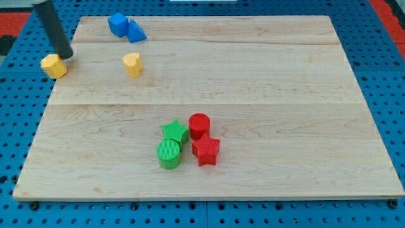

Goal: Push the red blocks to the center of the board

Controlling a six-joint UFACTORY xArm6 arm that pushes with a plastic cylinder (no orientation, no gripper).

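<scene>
The rod has no fingers; my tip [66,56] is sitting seemingly against the yellow block [54,66], far from the red cylinder [199,125] and red star [205,151], which are huddling below centre on the counter [285,82].

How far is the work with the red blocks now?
Nothing looks done: the red cylinder and red star sit below the board's center, beside the green star. My tip is far off, touching the yellow block at the view's top left. Both pushes remain.
</scene>
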